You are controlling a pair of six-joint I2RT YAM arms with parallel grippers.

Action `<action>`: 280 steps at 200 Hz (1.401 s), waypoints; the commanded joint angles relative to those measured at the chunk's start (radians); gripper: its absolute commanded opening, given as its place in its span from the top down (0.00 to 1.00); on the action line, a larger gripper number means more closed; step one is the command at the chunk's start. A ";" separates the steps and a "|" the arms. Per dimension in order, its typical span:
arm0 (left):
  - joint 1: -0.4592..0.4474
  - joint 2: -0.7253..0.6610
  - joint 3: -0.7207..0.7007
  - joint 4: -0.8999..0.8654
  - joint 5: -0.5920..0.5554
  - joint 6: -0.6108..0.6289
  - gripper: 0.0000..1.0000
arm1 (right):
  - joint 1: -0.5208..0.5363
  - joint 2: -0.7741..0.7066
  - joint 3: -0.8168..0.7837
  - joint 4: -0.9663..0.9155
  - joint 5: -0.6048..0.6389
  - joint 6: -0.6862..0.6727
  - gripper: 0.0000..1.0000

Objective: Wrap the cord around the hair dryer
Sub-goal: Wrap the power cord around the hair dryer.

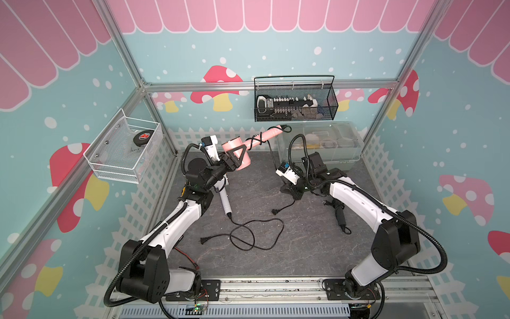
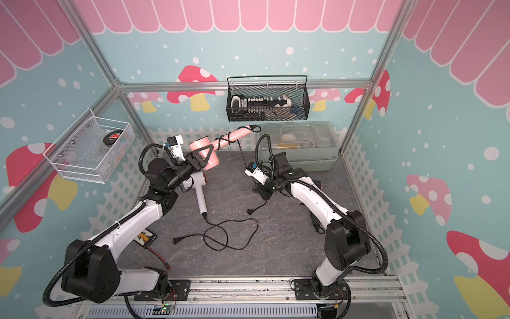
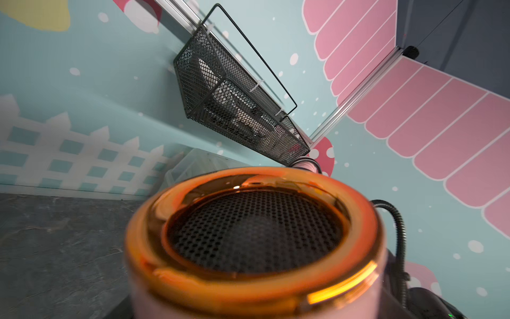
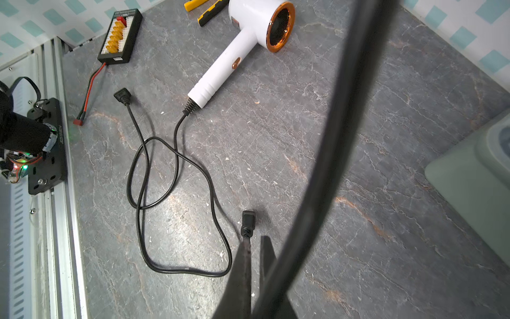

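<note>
The left gripper (image 1: 234, 163) clamps the raised pink hair dryer (image 1: 234, 147) by its barrel (image 3: 256, 229), about 2 turns of cord (image 1: 255, 141) on the handle (image 1: 266, 135) beyond it, while the right gripper (image 4: 255, 239), closed on the cord just behind its plug (image 4: 247, 221), has a long tail left to wind.

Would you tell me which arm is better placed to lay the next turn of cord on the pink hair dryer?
Likely right. The right gripper is shut on the cord near its plug, free to circle; the left gripper is holding the pink hair dryer aloft by its barrel.
</note>
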 commanded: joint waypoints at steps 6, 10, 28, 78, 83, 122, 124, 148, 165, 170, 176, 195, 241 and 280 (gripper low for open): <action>0.016 -0.045 0.130 -0.160 -0.148 0.189 1.00 | 0.050 -0.048 0.102 -0.205 0.108 -0.050 1.00; 0.015 -0.044 0.141 -0.195 -0.154 0.210 1.00 | 0.057 -0.050 0.119 -0.224 0.120 -0.056 1.00; 0.013 -0.030 0.189 -0.328 -0.164 0.292 1.00 | 0.082 -0.062 0.187 -0.299 0.172 -0.072 1.00; -0.037 0.009 0.261 -0.592 -0.126 0.454 1.00 | 0.110 -0.061 0.400 -0.444 0.319 -0.125 1.00; -0.046 0.012 0.268 -0.615 -0.116 0.469 1.00 | 0.110 -0.055 0.426 -0.457 0.338 -0.134 1.00; -0.144 0.040 0.297 -0.767 -0.085 0.570 1.00 | 0.111 0.034 0.635 -0.555 0.530 -0.218 1.00; -0.150 0.040 0.298 -0.771 -0.084 0.575 1.00 | 0.110 0.038 0.642 -0.557 0.539 -0.222 1.00; -0.201 0.047 0.310 -0.827 -0.059 0.612 1.00 | 0.112 0.086 0.723 -0.589 0.631 -0.271 1.00; -0.231 0.055 0.326 -0.872 -0.037 0.646 1.00 | 0.111 0.113 0.768 -0.597 0.679 -0.307 1.00; -0.241 0.058 0.332 -0.885 -0.032 0.657 1.00 | 0.113 0.117 0.775 -0.597 0.697 -0.321 1.00; -0.252 0.062 0.338 -0.901 -0.027 0.671 1.00 | 0.114 0.123 0.782 -0.596 0.722 -0.340 1.00; -0.281 0.067 0.344 -0.930 0.004 0.695 1.00 | 0.114 0.140 0.792 -0.583 0.796 -0.399 1.00; -0.305 0.054 0.323 -0.929 0.193 0.727 1.00 | 0.094 0.177 0.786 -0.493 0.720 -0.514 1.00; -0.304 0.010 0.293 -0.874 0.353 0.723 1.00 | -0.013 0.246 0.800 -0.501 0.287 -0.478 1.00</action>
